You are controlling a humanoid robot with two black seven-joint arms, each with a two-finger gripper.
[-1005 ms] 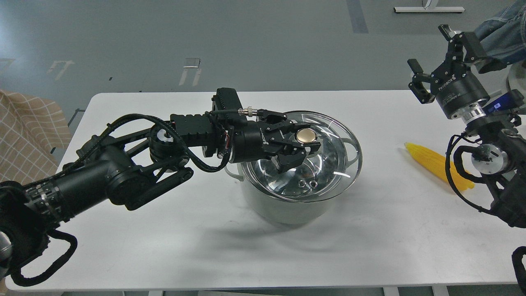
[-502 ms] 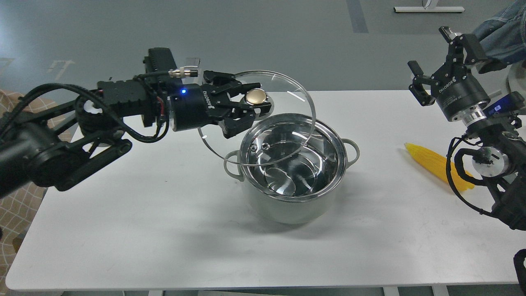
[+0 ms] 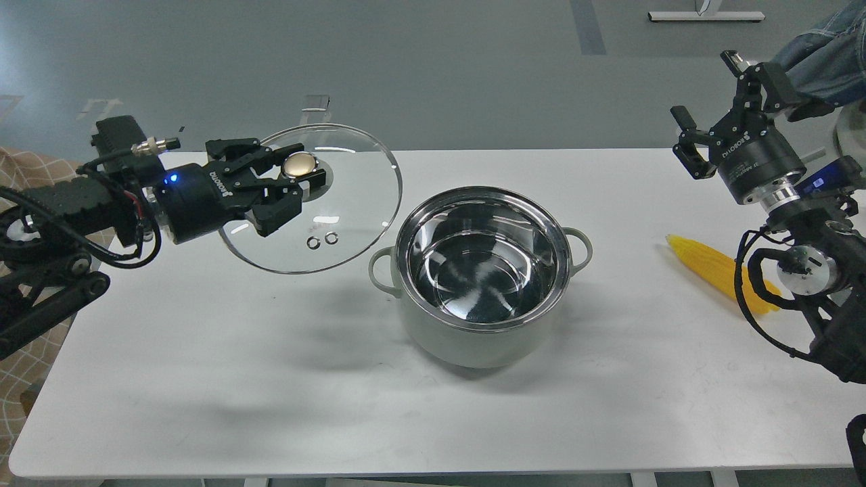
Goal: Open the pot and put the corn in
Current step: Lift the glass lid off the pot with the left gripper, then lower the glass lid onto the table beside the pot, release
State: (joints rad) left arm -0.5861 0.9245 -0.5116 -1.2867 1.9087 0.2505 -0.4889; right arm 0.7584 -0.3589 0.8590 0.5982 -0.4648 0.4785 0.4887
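One lidless pot (image 3: 484,323), shiny steel interior.

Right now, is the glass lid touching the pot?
Apart. The head view shows bare table between the glass lid, held by the left gripper, and the pot.

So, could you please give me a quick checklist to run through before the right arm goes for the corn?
1. Lid off the pot: ok, it is held up to the pot's left, over the table.
2. Left gripper secure on the lid's gold knob: ok, fingers closed around it.
3. Pot interior free: ok, only bare steel shows.
4. Corn reachable: ok, it lies on the table right of the pot, its far end hidden behind the right arm.
5. Right gripper ready: ok, open and empty, raised above the corn.
6. Lid resting place chosen: cannot tell.
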